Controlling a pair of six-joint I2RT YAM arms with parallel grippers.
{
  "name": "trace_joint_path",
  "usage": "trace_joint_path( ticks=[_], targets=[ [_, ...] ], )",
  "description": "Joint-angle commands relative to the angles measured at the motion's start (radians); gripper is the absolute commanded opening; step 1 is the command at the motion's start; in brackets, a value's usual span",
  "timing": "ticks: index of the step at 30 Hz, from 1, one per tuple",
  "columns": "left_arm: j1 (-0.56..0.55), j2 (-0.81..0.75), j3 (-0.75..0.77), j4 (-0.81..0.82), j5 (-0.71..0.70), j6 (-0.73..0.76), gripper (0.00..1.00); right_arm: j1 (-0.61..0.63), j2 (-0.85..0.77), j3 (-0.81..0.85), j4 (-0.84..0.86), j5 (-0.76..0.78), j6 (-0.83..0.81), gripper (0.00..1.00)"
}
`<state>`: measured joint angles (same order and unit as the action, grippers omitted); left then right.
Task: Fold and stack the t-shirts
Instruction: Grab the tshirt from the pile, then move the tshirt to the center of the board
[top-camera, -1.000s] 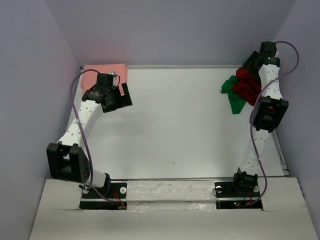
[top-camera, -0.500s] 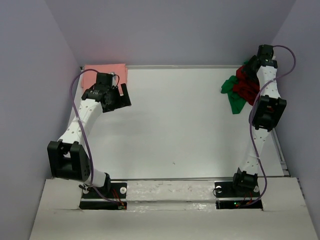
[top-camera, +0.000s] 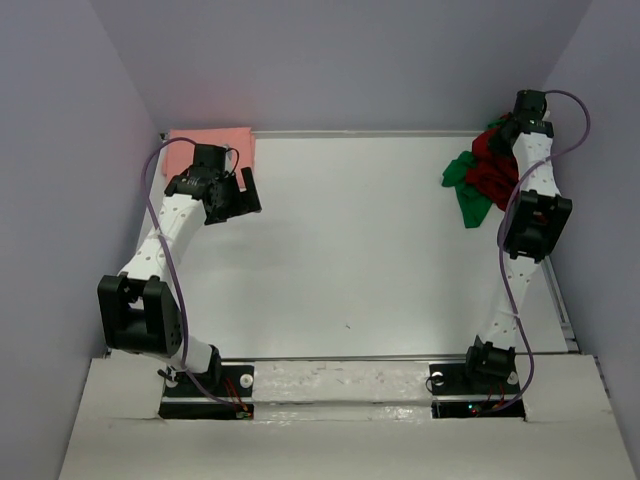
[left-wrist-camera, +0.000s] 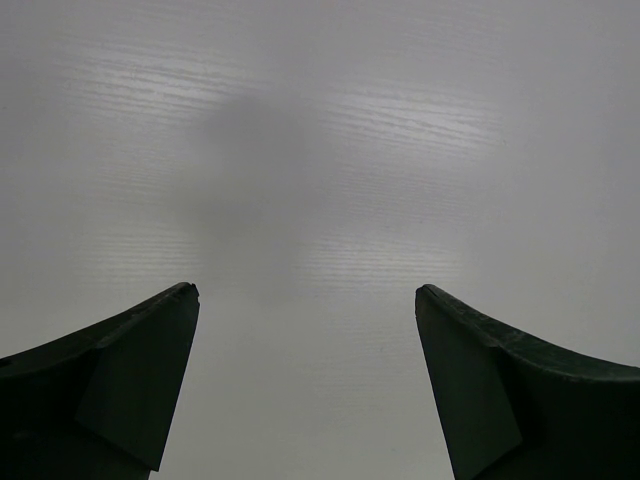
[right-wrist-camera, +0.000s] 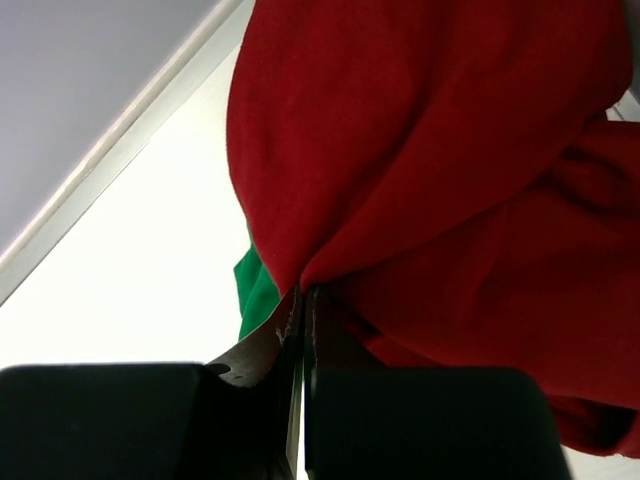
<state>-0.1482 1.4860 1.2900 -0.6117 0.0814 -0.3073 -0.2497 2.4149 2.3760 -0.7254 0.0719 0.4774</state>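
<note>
My right gripper is shut on a fold of the dark red t-shirt, which bunches up just past the fingertips. A strip of the bright green t-shirt shows beneath it. From above, the dark red t-shirt and the green t-shirt lie crumpled together at the far right corner, with the right gripper at the heap's far end. The salmon pink t-shirt lies folded flat in the far left corner. My left gripper is open over bare table, just in front of the pink shirt.
The white table ends at a raised rail along its far edge. Lilac walls close in on the left, back and right. Both arm bases sit at the near edge.
The right gripper went down into the heap and shut on the dark red t-shirt. The left arm hardly moved, its gripper still open.
</note>
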Motion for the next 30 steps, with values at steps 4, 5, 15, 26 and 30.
trace_joint_path(
  ticks=[4,5,15,26,30],
  targets=[
    [0.006,-0.018,0.032,-0.003,0.004,0.008,0.99,0.035,-0.078,0.083,0.054,-0.142,-0.068,0.00],
    [0.006,-0.023,0.029,-0.002,0.009,0.007,0.99,0.046,-0.115,0.107,0.041,-0.144,-0.109,0.00],
    [0.007,-0.021,0.045,0.015,0.030,0.030,0.99,0.087,-0.451,-0.119,-0.026,-0.362,-0.017,0.00],
    [0.007,-0.016,0.051,0.020,0.050,0.063,0.99,0.519,-0.416,-0.189,-0.348,-1.103,-0.036,0.00],
    [0.007,-0.021,0.049,0.027,0.055,0.063,0.99,0.636,-0.392,0.033,-0.303,-1.328,0.093,0.00]
  ],
)
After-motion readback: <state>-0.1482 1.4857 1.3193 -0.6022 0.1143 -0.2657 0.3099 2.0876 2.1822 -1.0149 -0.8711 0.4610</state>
